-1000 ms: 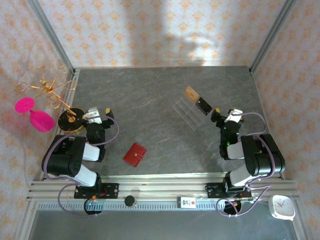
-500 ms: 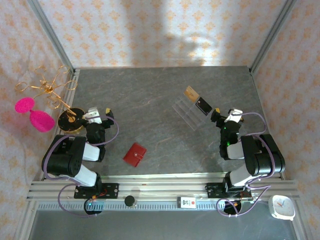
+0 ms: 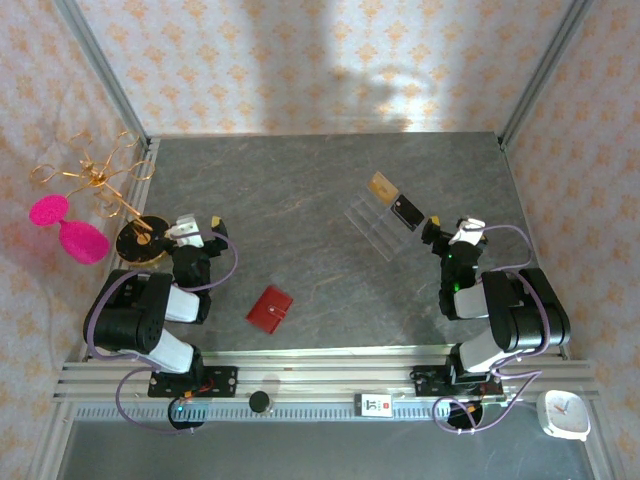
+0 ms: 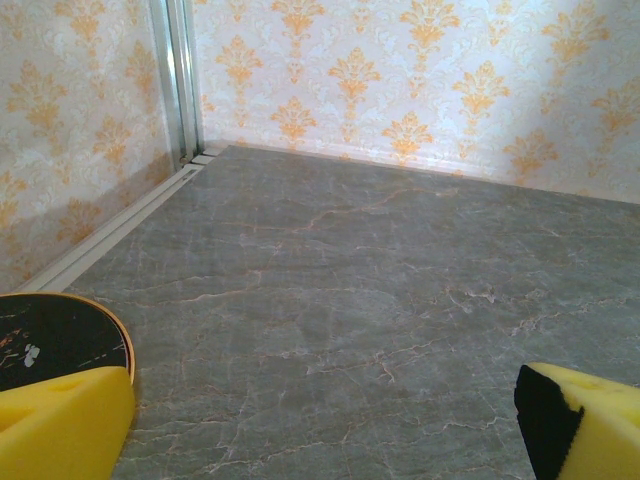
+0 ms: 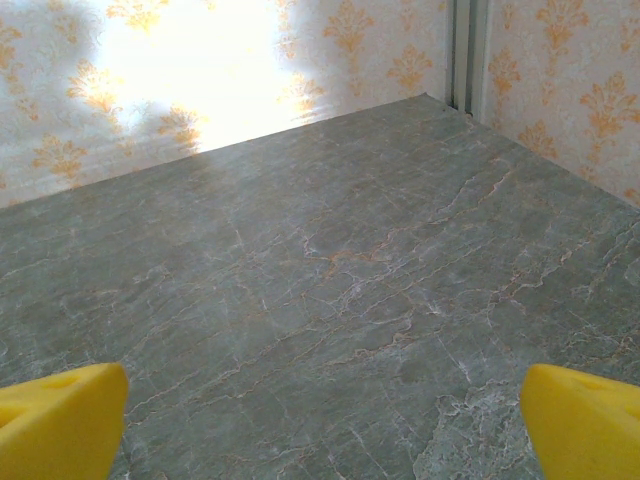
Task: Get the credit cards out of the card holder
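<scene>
The card holder (image 3: 270,309) is a small red wallet lying folded shut on the grey stone table, near the front edge between the two arms. The credit cards are out of view. My left gripper (image 3: 197,232) rests folded back at the left, up and left of the wallet and well apart from it. Its yellow fingers (image 4: 62,420) stand wide with only bare table between them, so it is open. My right gripper (image 3: 455,233) sits at the right, far from the wallet. Its yellow fingertips (image 5: 585,425) are spread wide too, open and empty.
A clear acrylic tiered stand (image 3: 375,228) at the middle right carries a gold card (image 3: 380,185) and a glossy black card (image 3: 407,211), close to my right gripper. A gold wire tree on a black round base (image 3: 140,240) (image 4: 45,340) stands beside my left gripper, with pink pieces (image 3: 82,241) just to its left.
</scene>
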{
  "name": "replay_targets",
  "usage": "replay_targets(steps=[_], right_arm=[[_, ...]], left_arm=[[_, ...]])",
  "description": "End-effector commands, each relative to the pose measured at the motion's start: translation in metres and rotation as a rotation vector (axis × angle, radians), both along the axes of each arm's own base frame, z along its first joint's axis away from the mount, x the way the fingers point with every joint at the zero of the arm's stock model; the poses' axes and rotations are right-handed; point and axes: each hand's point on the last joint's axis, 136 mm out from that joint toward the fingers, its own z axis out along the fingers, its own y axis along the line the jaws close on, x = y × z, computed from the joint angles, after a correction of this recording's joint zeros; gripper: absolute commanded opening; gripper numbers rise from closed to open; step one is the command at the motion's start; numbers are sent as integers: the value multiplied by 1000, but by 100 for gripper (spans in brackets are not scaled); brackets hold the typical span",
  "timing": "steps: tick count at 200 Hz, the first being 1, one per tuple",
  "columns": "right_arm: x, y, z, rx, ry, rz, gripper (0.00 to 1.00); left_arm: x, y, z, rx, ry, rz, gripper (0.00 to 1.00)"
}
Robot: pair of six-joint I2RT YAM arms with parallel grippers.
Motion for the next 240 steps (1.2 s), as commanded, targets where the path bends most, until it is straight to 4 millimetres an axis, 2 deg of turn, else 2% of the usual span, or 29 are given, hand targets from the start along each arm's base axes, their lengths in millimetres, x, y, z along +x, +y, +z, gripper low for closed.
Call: replay_targets(steps=[1, 63, 73, 88, 103, 115, 133, 146, 157, 164, 170, 179, 186, 199, 209, 228, 232, 240], right_arm=[[6, -2, 15, -16, -51, -6, 100], [7, -3, 15, -11, -52, -1, 100], [5, -14, 26, 0, -81, -71, 100], [9, -35, 30, 40, 4, -204, 100], [15, -35, 39, 51, 26, -201, 100], [14, -42, 41, 88, 49, -258, 100], [-3, -61, 50, 149, 25, -403, 100], [-24, -80, 56, 213, -43, -564, 100], [-48, -100, 47, 364, -104, -779, 100], [-62, -105, 37, 491, -110, -904, 100], [-57, -101, 33, 557, -81, -888, 100], [-25, -81, 34, 516, 34, -654, 100], [-15, -70, 31, 513, 84, -576, 99], [-13, -63, 28, 555, 87, -550, 96], [-10, -51, 30, 571, 87, -463, 96], [-13, -39, 28, 567, 169, -409, 96], [-14, -36, 36, 570, 166, -389, 96], [-15, -29, 35, 575, 193, -355, 96]], left_arm=[[7, -2, 14, 13, -48, -4, 99], [8, -1, 14, 7, -47, -7, 99], [7, 1, 17, 9, -59, 7, 99], [7, 1, 26, 14, -48, 22, 99], [12, 1, 34, 19, -20, 35, 99], [14, 5, 42, 20, -18, 61, 99], [12, 12, 57, -25, -37, 121, 99], [7, 14, 80, -92, -129, 133, 99], [-1, 15, 104, -178, -245, 143, 99], [-7, 18, 115, -242, -320, 155, 99], [-14, 21, 124, -305, -392, 164, 99], [-23, 22, 133, -394, -480, 152, 99], [-28, 21, 137, -459, -529, 125, 99], [-30, 18, 139, -588, -575, 67, 99], [-27, 16, 140, -668, -584, 30, 99], [-20, 11, 131, -840, -558, -14, 99], [-20, 10, 129, -862, -561, -21, 99], [-20, 8, 128, -936, -580, -41, 99]])
